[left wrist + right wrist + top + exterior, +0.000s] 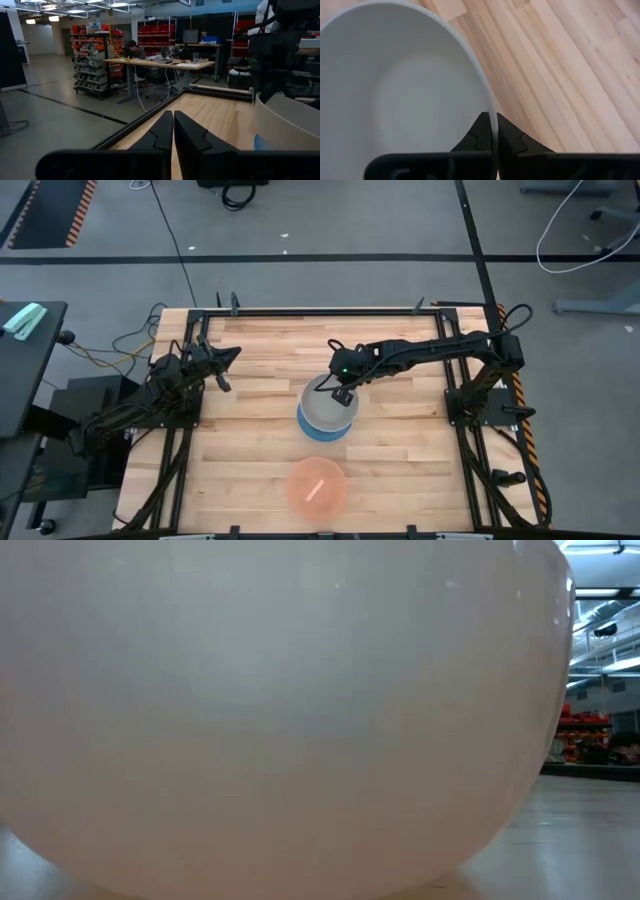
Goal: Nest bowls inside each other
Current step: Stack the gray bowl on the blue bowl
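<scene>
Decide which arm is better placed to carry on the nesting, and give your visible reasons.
The right arm. Its gripper is shut on the rim of the grey bowl, which is held above the blue bowl. The left gripper waits shut near the table's edge, away from the pink bowl.

**Smooth plastic on pale planked wood**

The table (250, 470) is light wood in long planks, its grain plain to see and its finish satin, framed by dark metal rails (470, 450). The grey bowl (395, 100) looks like smooth matt plastic with a thin rim. The pink bowl (318, 486) seems slightly translucent, with a soft sheen. The right gripper (493, 132) has matt black fingers, probably plastic.
</scene>
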You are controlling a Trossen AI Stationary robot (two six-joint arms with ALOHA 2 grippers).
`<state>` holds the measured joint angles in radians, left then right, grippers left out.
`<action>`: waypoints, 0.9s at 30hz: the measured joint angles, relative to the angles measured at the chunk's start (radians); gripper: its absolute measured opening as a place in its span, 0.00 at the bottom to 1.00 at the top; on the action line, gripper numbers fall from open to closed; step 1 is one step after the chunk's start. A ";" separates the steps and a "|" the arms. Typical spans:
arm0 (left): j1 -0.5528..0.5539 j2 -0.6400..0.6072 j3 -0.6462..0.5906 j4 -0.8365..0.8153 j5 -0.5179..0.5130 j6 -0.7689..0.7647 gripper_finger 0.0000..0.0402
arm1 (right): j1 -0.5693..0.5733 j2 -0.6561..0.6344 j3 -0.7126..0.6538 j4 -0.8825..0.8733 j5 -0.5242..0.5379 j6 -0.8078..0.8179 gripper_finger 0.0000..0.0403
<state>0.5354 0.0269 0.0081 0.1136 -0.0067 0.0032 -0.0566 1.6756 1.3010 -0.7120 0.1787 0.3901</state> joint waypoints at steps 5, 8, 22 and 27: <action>0.000 0.000 0.000 0.001 0.000 0.000 0.03 | 0.000 0.000 0.000 -0.013 -0.009 0.000 0.01; 0.000 0.000 0.000 0.001 0.000 0.000 0.03 | 0.000 0.000 0.000 -0.032 -0.036 0.000 0.01; 0.000 0.000 0.000 0.001 0.000 0.000 0.05 | 0.028 0.000 0.000 -0.023 -0.076 -0.020 0.01; 0.000 0.000 0.000 0.001 0.000 0.000 0.03 | 0.026 0.031 0.000 -0.001 -0.084 -0.034 0.01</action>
<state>0.5354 0.0269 0.0078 0.1146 -0.0071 0.0032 -0.0303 1.7071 1.3006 -0.7130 0.0946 0.3561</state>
